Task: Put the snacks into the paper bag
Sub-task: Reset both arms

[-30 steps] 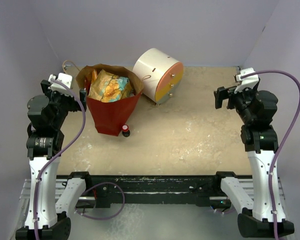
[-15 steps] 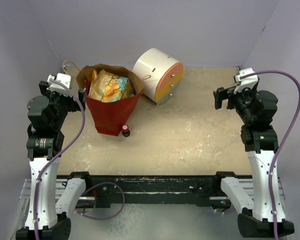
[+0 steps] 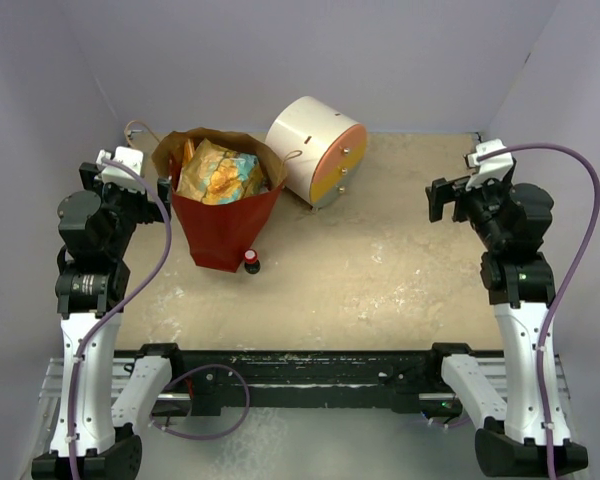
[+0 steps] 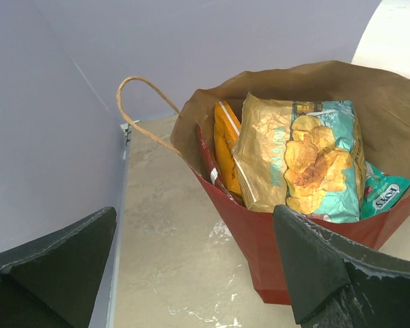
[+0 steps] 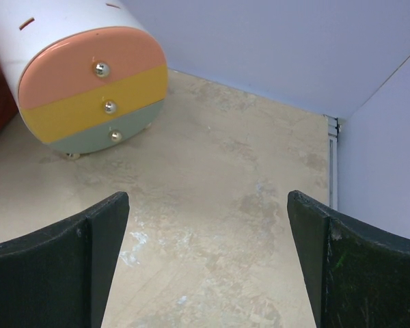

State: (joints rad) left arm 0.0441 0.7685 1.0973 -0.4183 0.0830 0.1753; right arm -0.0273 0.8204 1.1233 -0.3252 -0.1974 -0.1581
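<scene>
While both arms stand at the sides of the overhead view, the left gripper (image 4: pixel 195 222) at the left has its fingers spread wide with nothing between them. Just to its right, in the upper left of the table (image 3: pixel 380 280), the paper bag (image 3: pixel 223 235) stands upright, clear of the fingers. In the left wrist view the bag lies ahead of the gap, nearer the right fingertip. The snacks (image 3: pixel 220 172) all lie inside the bag. A large gold-and-teal packet (image 4: pixel 297 157) is on top, an orange packet (image 4: pixel 225 143) and a dark red packet (image 4: pixel 205 154) stand on edge at its left, and a green packet (image 4: pixel 383 191) is at its right. A twine handle (image 4: pixel 133 102) loops from the bag's left rim. A small bottle (image 3: pixel 251 262) stands just beside the bag's lower right corner. Farther right sits the cream drawer unit (image 3: pixel 315 150). At the right edge, the right gripper (image 5: pixel 206 205) is likewise spread and empty, well apart from the bag.
</scene>
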